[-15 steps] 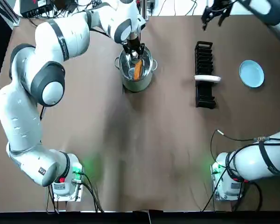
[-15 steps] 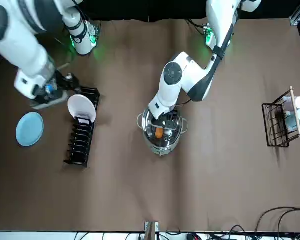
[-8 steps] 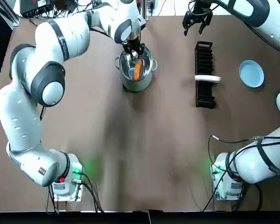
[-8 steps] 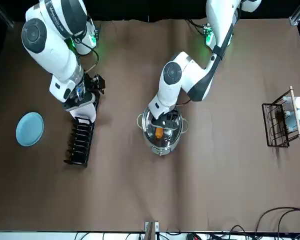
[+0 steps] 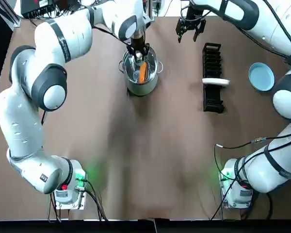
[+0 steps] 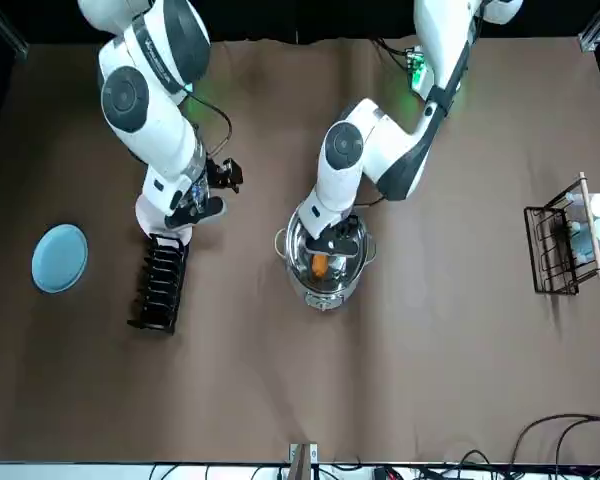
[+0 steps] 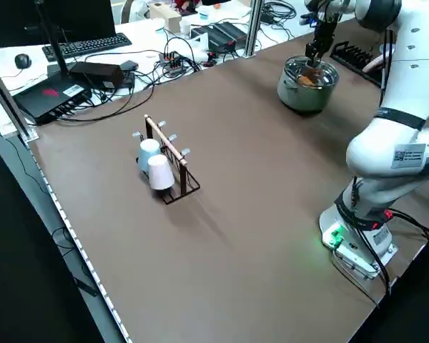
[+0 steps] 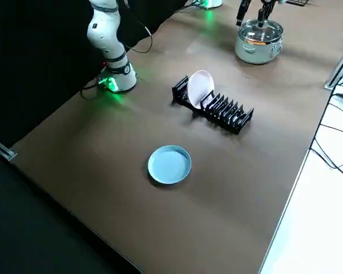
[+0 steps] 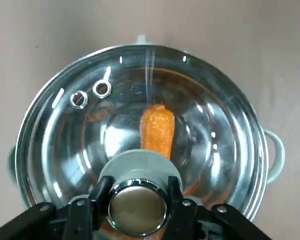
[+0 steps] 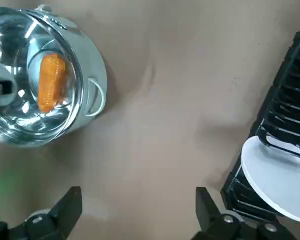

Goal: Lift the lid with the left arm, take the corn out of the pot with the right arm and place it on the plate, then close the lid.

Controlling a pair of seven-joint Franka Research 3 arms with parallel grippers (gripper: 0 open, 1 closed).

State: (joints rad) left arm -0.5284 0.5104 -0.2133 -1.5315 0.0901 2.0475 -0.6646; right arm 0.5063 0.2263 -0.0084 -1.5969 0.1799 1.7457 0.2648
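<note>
Hidden or unclear items:
- My left gripper (image 5: 137, 51) is over the pot (image 5: 140, 87), and my own arm covers part of the lid (image 9: 90, 130) in the top and front views.
- In the left wrist view my fingers (image 9: 81, 212) are pinched on the lid's metal knob (image 9: 137, 209), one on each side.
- I cannot tell whether the lid is seated on the rim or raised just off it.
- The corn (image 9: 157, 131) lies inside the pot and is seen only through the glass lid. Its near end is hidden behind the knob.
- In the front view my right arm covers the upper end of the dish rack (image 5: 212, 63).

Edges and open room:
- My right gripper (image 5: 187, 30) hangs above bare bench (image 5: 150, 155) between the pot and the dish rack, close to the far edge. Its fingers are spread wide and hold nothing.
- A white plate (image 5: 216, 81) stands in the rack.
- The blue plate (image 5: 261, 76) lies flat beyond the rack, near the bench's right edge, well apart from the pot.
- The cup rack (image 6: 565, 240) stands far out on my left side.
- The bench between the pot and both arm bases is open.
</note>
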